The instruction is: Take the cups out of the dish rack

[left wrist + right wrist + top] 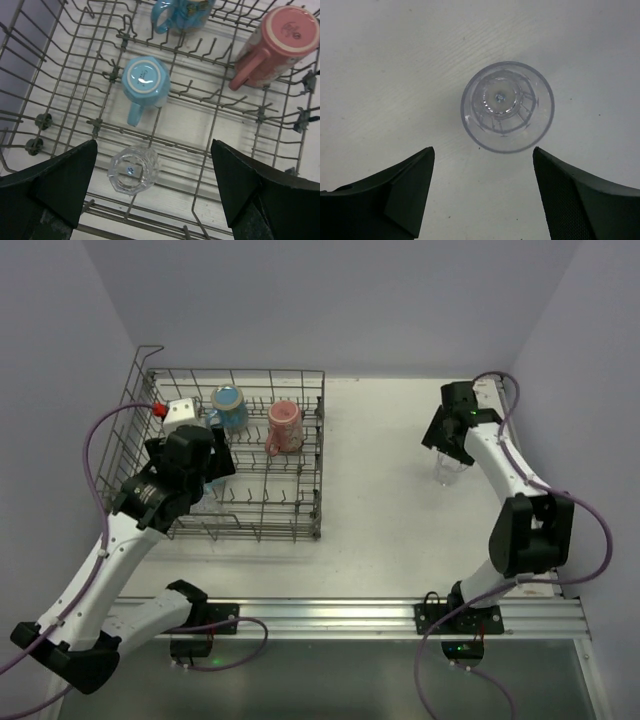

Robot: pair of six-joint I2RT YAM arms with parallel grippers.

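**Left fingers** (65,185): spread wide and gripping nothing, they hang over the dish rack (210,125). Under the gap between them, nearer the left-hand finger in the wrist view, a small clear glass (133,169) stands among the tines and is seen end-on. Just beyond it, a light blue mug (146,82) sits base up, with its handle pointing back toward the fingers. Farther off to the right, a pink mug (280,45) leans on the tines, its base turned to the camera. A blue patterned mug (182,12) lies at the far edge of the view and is partly cut off.

**Right fingers** (395,195): these are also spread wide and empty, above the bare tabletop (380,60). A clear tumbler (507,106) stands mouth up on the tabletop just ahead of the gap and touches neither finger.

**Overhead view**: the dish rack occupies the left part of the tabletop, with its taller looped side at the far left. The clear tumbler stands well apart from it, near the right wall.
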